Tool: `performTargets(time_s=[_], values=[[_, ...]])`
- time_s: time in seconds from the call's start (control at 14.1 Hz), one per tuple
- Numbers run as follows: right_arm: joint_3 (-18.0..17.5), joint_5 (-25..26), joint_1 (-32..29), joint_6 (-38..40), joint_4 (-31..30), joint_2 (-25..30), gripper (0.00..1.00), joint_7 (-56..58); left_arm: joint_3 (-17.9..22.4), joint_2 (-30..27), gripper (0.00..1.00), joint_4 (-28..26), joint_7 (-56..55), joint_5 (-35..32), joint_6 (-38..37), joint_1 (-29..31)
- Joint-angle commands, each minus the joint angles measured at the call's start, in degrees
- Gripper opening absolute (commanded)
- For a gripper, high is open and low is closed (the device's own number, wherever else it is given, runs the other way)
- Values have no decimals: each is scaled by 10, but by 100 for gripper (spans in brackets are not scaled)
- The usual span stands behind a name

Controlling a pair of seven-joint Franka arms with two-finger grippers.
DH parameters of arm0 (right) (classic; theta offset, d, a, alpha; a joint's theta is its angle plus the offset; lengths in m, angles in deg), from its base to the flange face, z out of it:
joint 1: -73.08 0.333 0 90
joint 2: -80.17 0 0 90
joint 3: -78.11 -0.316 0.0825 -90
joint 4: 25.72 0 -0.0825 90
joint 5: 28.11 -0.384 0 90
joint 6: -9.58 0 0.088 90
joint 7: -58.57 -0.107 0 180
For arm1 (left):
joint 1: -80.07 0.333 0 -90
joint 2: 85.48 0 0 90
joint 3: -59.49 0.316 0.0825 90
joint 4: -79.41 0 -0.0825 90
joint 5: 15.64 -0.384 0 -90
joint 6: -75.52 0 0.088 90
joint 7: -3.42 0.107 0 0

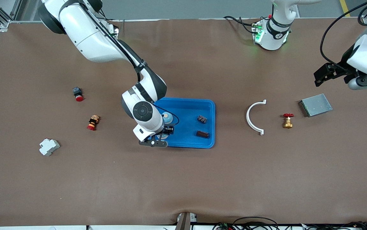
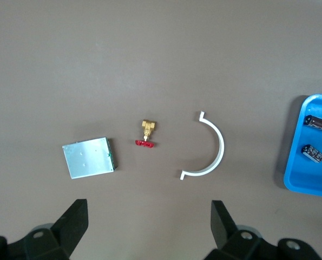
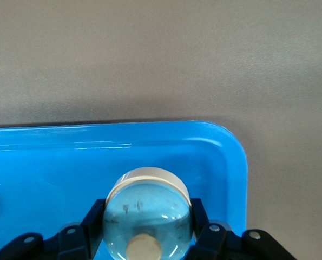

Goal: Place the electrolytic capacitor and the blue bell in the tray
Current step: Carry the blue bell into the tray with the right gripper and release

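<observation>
High front view, 2 wrist close-ups, tray (image 1: 209, 105) shared

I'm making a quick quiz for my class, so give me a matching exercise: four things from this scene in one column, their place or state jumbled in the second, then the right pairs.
Column one:
1. blue bell
2. electrolytic capacitor
3. left gripper
4. brass valve

Column two:
A. open, up over the table's left-arm end
B. on the bare table between the white clip and the metal box
C. lying loose in the tray
D. clamped in the right gripper over the tray

Pairs: 1-D, 2-C, 3-A, 4-B
</observation>
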Motion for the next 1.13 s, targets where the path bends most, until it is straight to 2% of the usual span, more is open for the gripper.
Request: performTargets(time_s=[0.0, 0.5, 0.78, 0.85, 0.92, 0.99, 1.06], values=[[4, 0, 15, -5, 20, -17, 7, -8, 2, -37, 100, -34, 18, 15, -7, 7], [6, 3, 14, -4, 19, -23, 8, -1, 4, -38, 100, -27, 17, 37, -8, 6], [6, 4, 13, -4, 19, -23, 13, 0, 3, -36, 100, -23, 17, 37, -8, 6], [6, 4, 12, -4, 19, -23, 32, -3, 2, -33, 100, -20, 18, 37, -8, 6], [6, 3, 12, -3, 19, -22, 86, -4, 2, -31, 100, -17, 18, 37, -8, 5], [6, 3, 14, -3, 19, -19, 100, -5, 3, -30, 100, -16, 18, 37, -8, 6], [6, 3, 11, -1, 19, -17, 100, -2, 3, -30, 100, -15, 18, 37, -8, 7]])
